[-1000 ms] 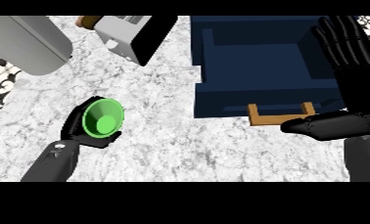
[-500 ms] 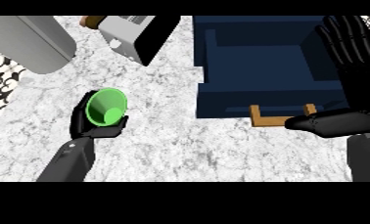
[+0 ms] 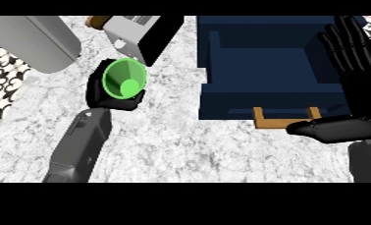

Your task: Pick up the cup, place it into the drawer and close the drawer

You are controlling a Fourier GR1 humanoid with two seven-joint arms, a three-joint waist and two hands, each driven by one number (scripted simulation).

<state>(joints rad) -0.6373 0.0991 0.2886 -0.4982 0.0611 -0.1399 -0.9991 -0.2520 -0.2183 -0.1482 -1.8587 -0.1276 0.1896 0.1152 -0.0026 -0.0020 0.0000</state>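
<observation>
Far left: grey rounded appliance (image 3: pixel 39 42) at upper-left edge, on marble counter (image 3: pixel 188 140). Just right of it, a white-and-black box-shaped appliance (image 3: pixel 141 35) sits at the top of the view, tilted.

L forearm enters from lower edge, angled up. Left hand (image 3: pixel 109 96) is wrapped round the green cup (image 3: pixel 124 78); fingers curled about cup's body, grasping it. Cup's mouth faces the camera, interior and base visible. Cup shows just below the box-shaped appliance, well apart from the drawer. Cannot tell whether cup is touching counter.

Centre-right: dark blue drawer (image 3: pixel 217 106) stands open, interior in view, nothing seen inside. Wooden handle (image 3: pixel 262 120) on its front face, near side.

Far right: right hand (image 3: pixel 346 89) at view's right edge, fingers straight and spread upward over drawer's right side, thumb extended leftward just beside handle's right end. Released, grasping nothing.
</observation>
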